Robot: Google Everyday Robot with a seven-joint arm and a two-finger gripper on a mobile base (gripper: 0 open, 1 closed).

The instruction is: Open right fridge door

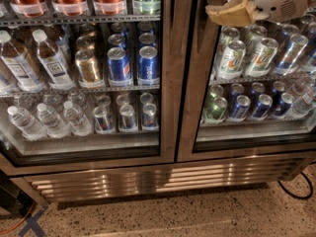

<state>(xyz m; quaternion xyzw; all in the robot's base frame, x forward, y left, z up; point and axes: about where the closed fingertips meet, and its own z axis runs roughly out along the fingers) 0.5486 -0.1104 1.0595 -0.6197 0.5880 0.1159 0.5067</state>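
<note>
- Gripper (231, 11): at the top right of the view, in front of the upper left corner of the right door (252, 83), just beside its inner stile. Whether it is spread or pressed together cannot be told. Contact with the door cannot be confirmed.
- Left door (84, 73): shut and flush with the cabinet. Bottles (49, 63) and cans (128, 63) show behind it. It is not part of the task.
- Seam (176, 83): the 2 steel frames stand edge to edge, with a narrow dark gap visible.
- Right door: fills the right half of the fridge and lies in 1 plane with the left door. Judged fully shut.
- Cable (296, 186): on the floor at the lower right, below the right door.
- Progress: 0 opening achieved. The approach appears complete or nearly so. Remaining steps are to secure a hold at the inner edge and swing the right door outward.
</note>
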